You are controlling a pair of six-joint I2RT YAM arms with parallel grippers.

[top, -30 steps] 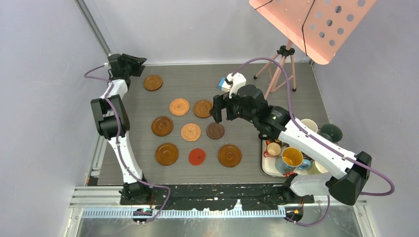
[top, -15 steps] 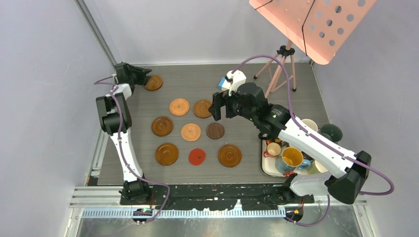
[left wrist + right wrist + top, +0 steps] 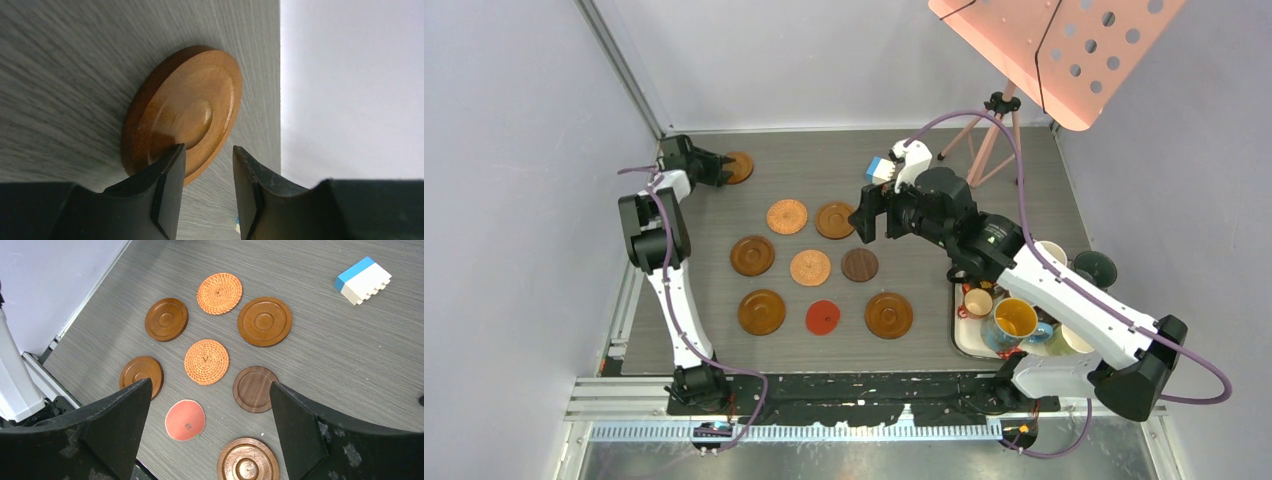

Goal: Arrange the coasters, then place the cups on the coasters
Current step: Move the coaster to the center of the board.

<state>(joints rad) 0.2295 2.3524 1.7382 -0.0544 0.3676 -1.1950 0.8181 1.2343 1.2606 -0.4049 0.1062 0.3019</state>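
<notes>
Coaster (image 3: 186,111) far-left: left end effector (image 3: 207,152) arrived, straddling rim, narrower.

text: none readable | labels: none readable | numbers/signs: none readable

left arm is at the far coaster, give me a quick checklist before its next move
1. Left hand open: ok, fingers apart.
2. Far coaster flat on the table: ok.
3. Coaster rim inside the gap: cannot tell; one finger overlaps it.
4. Right hand open, empty, above the other coasters: ok.
5. Cups out of the way in the tray: ok.
</notes>
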